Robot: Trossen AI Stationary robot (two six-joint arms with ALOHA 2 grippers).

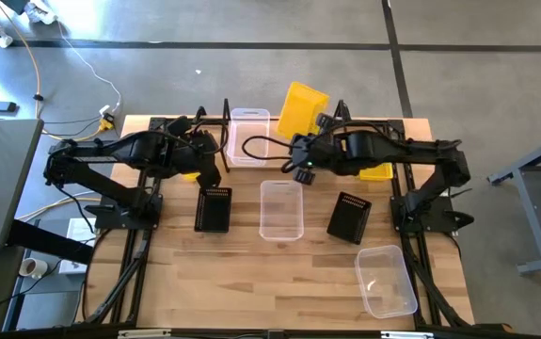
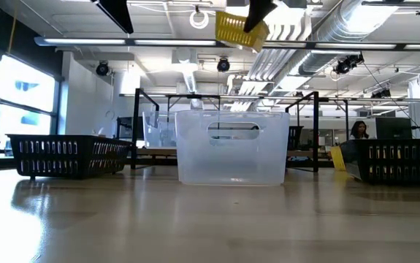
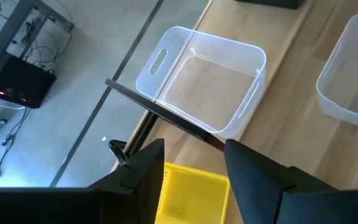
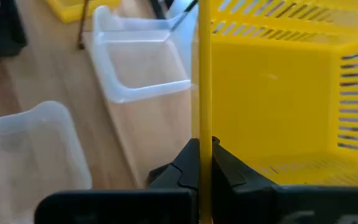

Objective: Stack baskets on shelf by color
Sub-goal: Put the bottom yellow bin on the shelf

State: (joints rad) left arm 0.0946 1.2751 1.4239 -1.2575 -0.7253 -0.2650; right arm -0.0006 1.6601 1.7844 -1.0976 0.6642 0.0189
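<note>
My right gripper [image 1: 321, 122] is shut on a yellow basket [image 1: 303, 108], which hangs high over the table's far edge [image 2: 240, 29]. A clear basket [image 1: 249, 137] stands on the shelf [image 3: 272, 68] between black rod frames [image 1: 226, 118]. My left gripper [image 3: 191, 180] stands open at the far left [image 1: 215, 162], above another yellow basket [image 3: 191, 196] and touching nothing. On the table rest two black baskets [image 1: 214, 209] [image 1: 349, 217] and two clear ones [image 1: 281, 209] [image 1: 386, 280]. A third yellow basket [image 1: 375, 171] shows under the right arm. My right gripper pinches one wall of the yellow basket [image 4: 205, 112] between its two fingers, one finger inside the basket and one outside. That wall shows edge-on in the right wrist view. The basket is lifted clear of table and shelf and hangs tilted.
Bare tabletop [image 1: 251, 282] lies toward the near edge, left of the clear basket there. The shelf's upright rods [image 2: 140, 124] [image 2: 315, 124] stand at both its ends. Desks, cables and a stand are on the floor around the table.
</note>
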